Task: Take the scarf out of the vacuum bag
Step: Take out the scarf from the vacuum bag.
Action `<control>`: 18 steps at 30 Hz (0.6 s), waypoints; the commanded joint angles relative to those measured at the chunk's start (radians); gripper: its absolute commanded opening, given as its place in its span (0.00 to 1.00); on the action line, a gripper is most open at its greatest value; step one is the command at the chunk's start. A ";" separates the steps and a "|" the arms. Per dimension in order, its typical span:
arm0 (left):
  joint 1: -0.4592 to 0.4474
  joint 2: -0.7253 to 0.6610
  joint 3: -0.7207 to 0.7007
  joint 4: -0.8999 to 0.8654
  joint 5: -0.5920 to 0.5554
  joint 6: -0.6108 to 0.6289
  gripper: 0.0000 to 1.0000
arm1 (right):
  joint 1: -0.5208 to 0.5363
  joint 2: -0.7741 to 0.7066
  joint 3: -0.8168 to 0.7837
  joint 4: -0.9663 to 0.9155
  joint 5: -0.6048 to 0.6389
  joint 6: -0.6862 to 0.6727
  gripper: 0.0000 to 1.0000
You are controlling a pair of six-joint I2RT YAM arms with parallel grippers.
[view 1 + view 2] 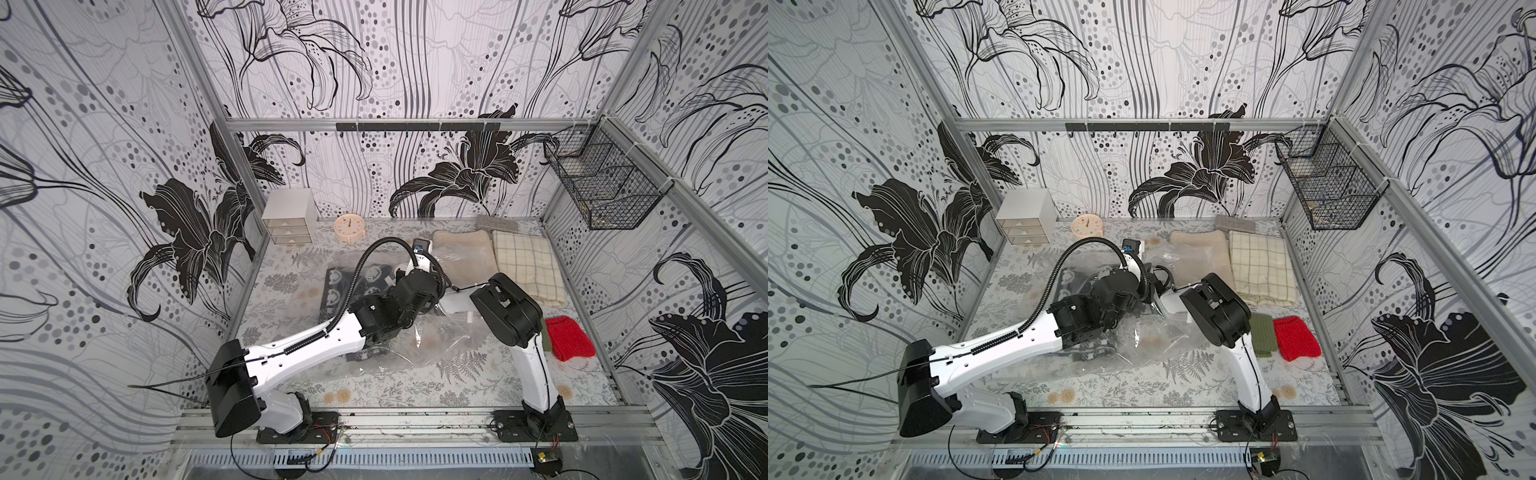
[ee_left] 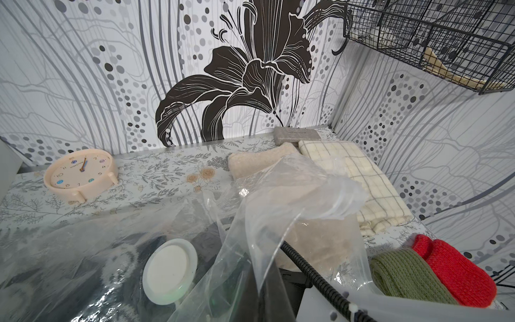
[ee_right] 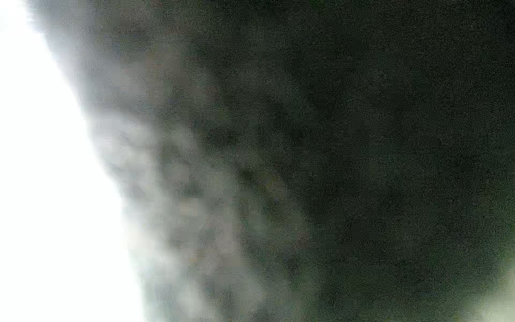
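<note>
Where plastic crinkles, clear vacuum bag [image 2: 278,200], round valve [image 2: 170,271]

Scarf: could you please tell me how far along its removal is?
Done: the bag looks open, its flap lifted by the left gripper. In hand: the right arm seems to reach inside. Left: the dark scarf is not yet out.

Near strip of table [image 1: 415,390] open only in the middle. Left lane beside vacuum bag [image 1: 440,338] passable up to drawer unit [image 1: 289,216] and clock [image 1: 350,227]. My left arm [image 1: 316,345] lies across mid-table. Far right blocked: beige towel [image 1: 457,245], checked cloth [image 1: 528,266]. Right edge: green knit [image 1: 1262,334], red knit [image 1: 569,338]. Wire basket [image 1: 598,187] overhangs high.
</note>
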 commanded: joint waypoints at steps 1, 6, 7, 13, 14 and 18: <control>0.011 0.029 0.013 -0.015 0.052 -0.017 0.00 | -0.018 -0.061 -0.042 -0.042 0.072 -0.033 0.00; 0.012 0.055 0.026 -0.025 0.070 -0.029 0.00 | -0.022 -0.056 -0.054 -0.042 0.069 -0.030 0.00; 0.012 0.057 0.026 -0.025 0.071 -0.031 0.00 | -0.023 -0.054 -0.052 -0.044 0.066 -0.029 0.00; 0.017 0.068 0.035 -0.036 0.086 -0.048 0.00 | -0.022 -0.048 -0.018 -0.127 0.092 -0.074 0.00; 0.021 0.067 0.035 -0.042 0.095 -0.054 0.00 | -0.023 -0.045 -0.015 -0.136 0.098 -0.076 0.00; 0.045 0.045 0.009 -0.056 0.126 -0.081 0.00 | -0.022 -0.025 0.016 -0.199 0.155 -0.066 0.00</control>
